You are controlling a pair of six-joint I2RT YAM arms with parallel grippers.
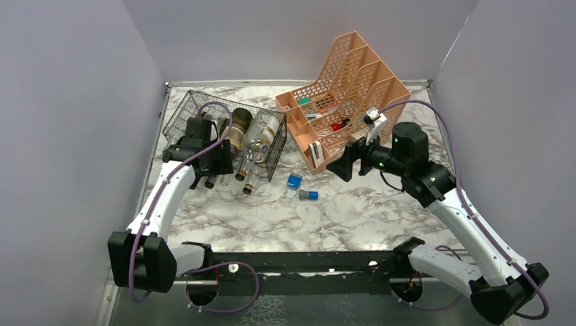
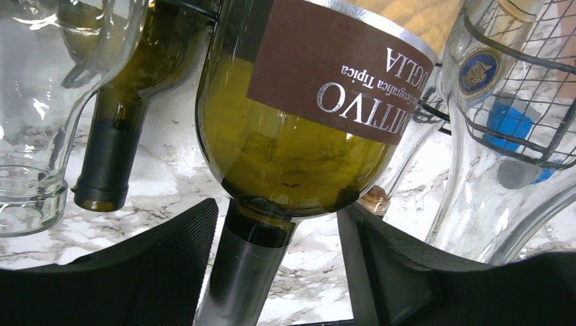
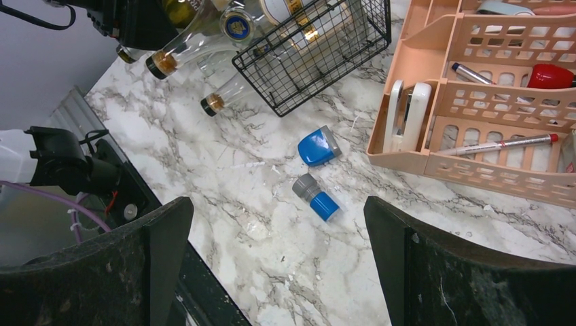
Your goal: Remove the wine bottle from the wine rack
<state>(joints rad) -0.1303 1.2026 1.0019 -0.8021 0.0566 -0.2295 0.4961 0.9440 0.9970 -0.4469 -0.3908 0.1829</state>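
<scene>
Green wine bottle lies neck nearward (left gripper astride it).

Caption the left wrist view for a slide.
Left pincer open astride the dark neck of the brown-labelled wine bottle.

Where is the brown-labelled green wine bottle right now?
The wine bottle lies in the wine rack, table's far left; left wrist view shows its neck between the left gripper's open fingers.

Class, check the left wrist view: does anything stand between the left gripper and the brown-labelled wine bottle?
Nothing visible: the left gripper is open, with the wine bottle neck between its fingers.
</scene>
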